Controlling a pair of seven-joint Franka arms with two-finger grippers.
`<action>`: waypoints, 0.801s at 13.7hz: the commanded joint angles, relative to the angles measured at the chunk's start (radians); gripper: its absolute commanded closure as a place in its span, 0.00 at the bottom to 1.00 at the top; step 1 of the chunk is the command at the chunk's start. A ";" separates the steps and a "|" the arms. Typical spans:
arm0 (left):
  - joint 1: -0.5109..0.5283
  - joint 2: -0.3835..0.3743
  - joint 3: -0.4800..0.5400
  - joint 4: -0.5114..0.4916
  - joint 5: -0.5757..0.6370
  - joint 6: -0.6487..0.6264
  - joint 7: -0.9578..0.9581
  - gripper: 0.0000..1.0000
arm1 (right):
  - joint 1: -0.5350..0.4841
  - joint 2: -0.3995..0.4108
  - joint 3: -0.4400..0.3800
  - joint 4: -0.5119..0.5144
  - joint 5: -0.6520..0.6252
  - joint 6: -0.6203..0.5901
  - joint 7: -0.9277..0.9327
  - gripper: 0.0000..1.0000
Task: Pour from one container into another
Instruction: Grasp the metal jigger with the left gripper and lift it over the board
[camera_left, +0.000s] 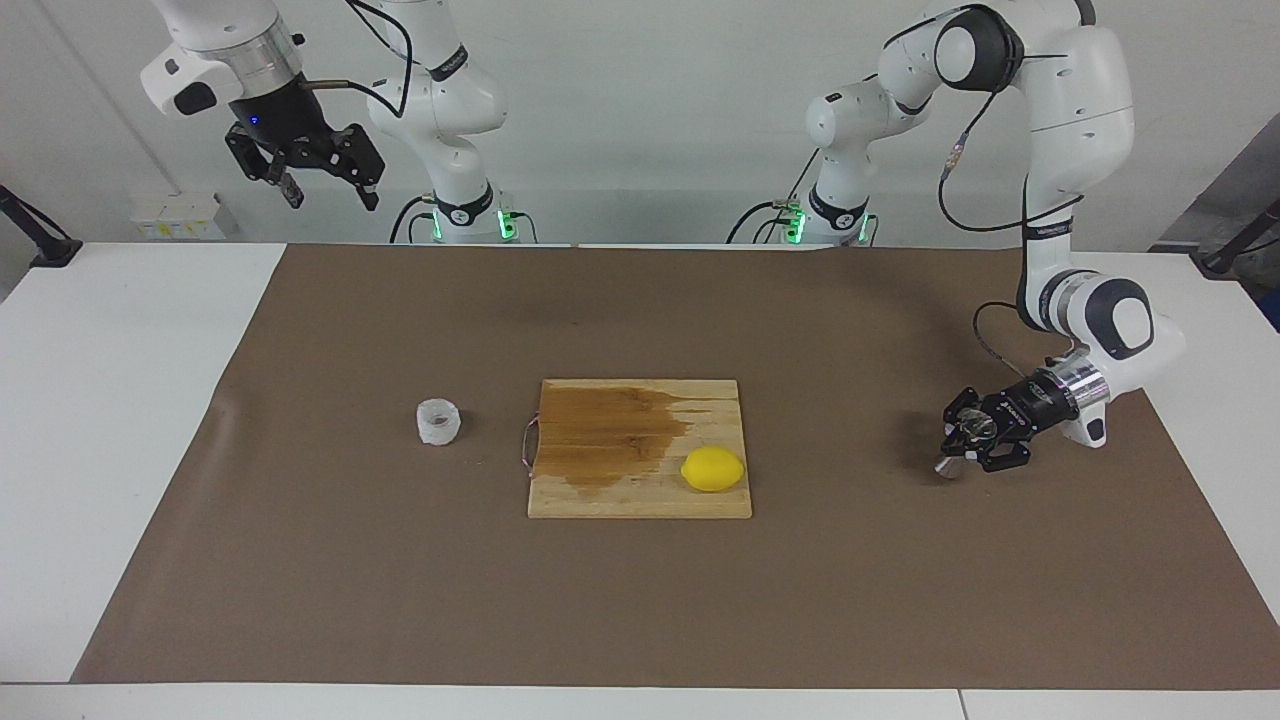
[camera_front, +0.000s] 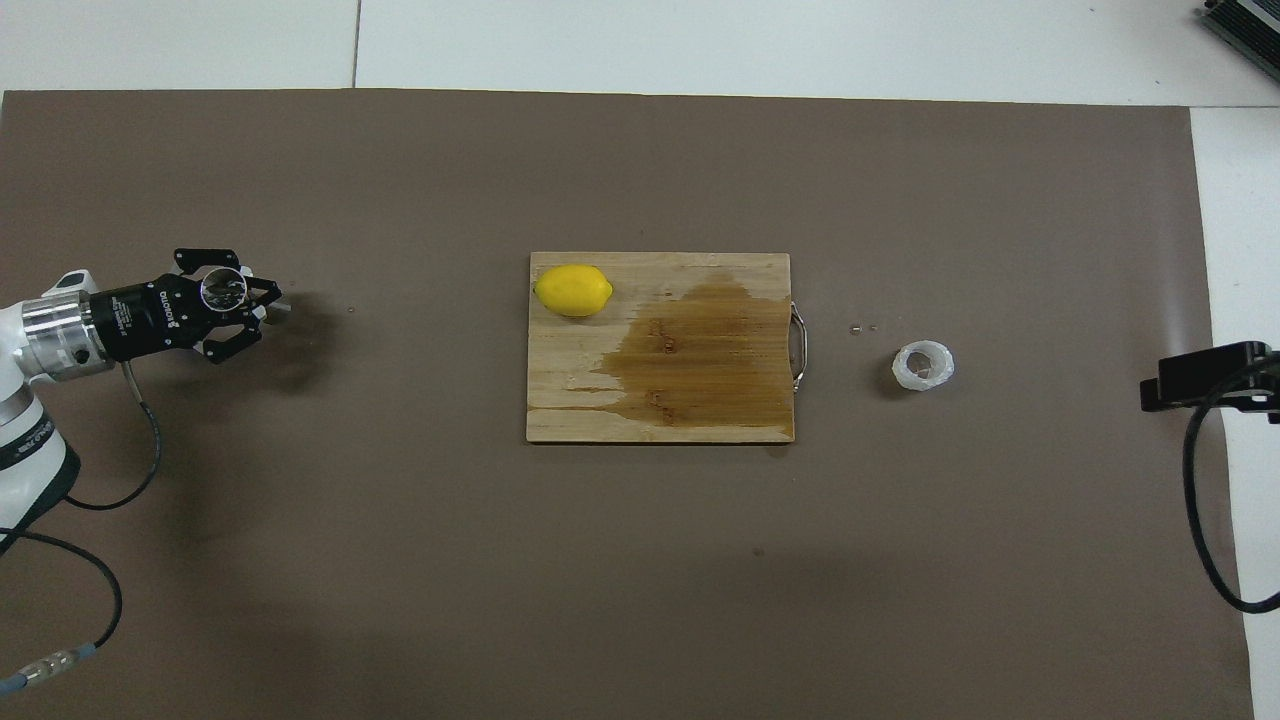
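While the left gripper sits low over the brown mat near the bench's edge at the left arm's end, its jaws are closed on the steel jigger, gripping it at the waist. In the facing view the jigger's lower cone reaches down toward the mat; whether it touches the mat cannot be told. From overhead, the jigger's open upper cup shows as a shiny circle between the gripper's links.

The translucent white cup stands upright on the mat toward the right arm's end, beside the handle of the wooden cutting board but apart from it. A dark wet stain covers part of the board, and a lemon lies on the board's corner toward the left arm's end, farther from the robots.

The right gripper waits high over the bench's edge at its own arm's end, jaws open and holding nothing.
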 joint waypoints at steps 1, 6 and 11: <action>-0.065 -0.077 0.008 -0.040 -0.023 -0.008 -0.011 1.00 | -0.005 -0.015 0.004 -0.013 -0.005 -0.001 0.007 0.00; -0.203 -0.143 0.008 -0.035 -0.092 0.004 -0.180 1.00 | -0.005 -0.015 0.004 -0.013 -0.005 -0.003 0.007 0.00; -0.324 -0.194 0.008 -0.035 -0.133 0.015 -0.278 1.00 | -0.005 -0.015 0.004 -0.013 -0.005 -0.001 0.007 0.00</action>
